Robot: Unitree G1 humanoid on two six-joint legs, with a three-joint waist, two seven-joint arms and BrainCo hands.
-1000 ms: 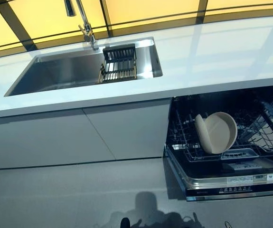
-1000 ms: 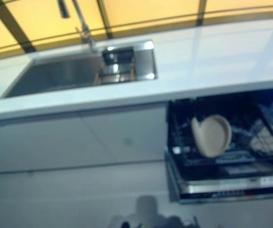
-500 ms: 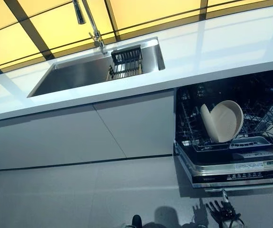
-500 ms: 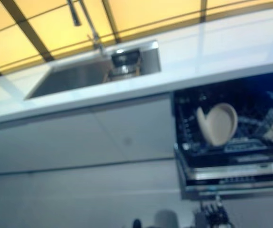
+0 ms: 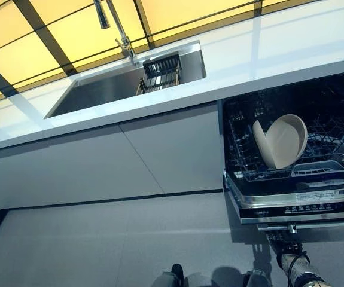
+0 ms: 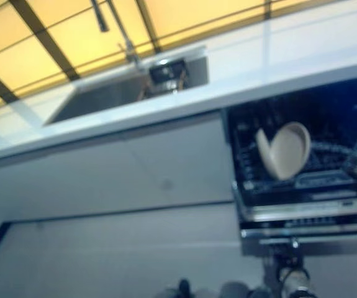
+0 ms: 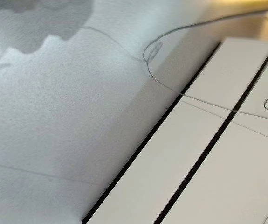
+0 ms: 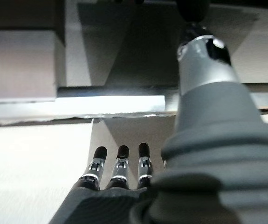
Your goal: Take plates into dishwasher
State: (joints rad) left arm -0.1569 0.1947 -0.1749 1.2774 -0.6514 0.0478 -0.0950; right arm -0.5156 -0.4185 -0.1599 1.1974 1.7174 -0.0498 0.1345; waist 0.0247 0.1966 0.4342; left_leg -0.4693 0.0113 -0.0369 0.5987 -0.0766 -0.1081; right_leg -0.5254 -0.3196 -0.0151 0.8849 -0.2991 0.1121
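Observation:
Two beige plates stand on edge, leaning together, in the lower rack of the open dishwasher at the right under the counter. My right hand hangs low in front of the dishwasher's front panel, below the plates and apart from them. In the right wrist view its fingers are straight and the thumb sticks out, with nothing held. The left wrist view shows only floor and cabinet panels, not my left hand.
A steel sink with a dark wire basket and a faucet is set in the white counter. Shut grey cabinet fronts run left of the dishwasher above the grey floor.
The camera has shifted, so the whole scene slid. My right hand has come into view at the lower right below the dishwasher front. The plates stay put in the rack.

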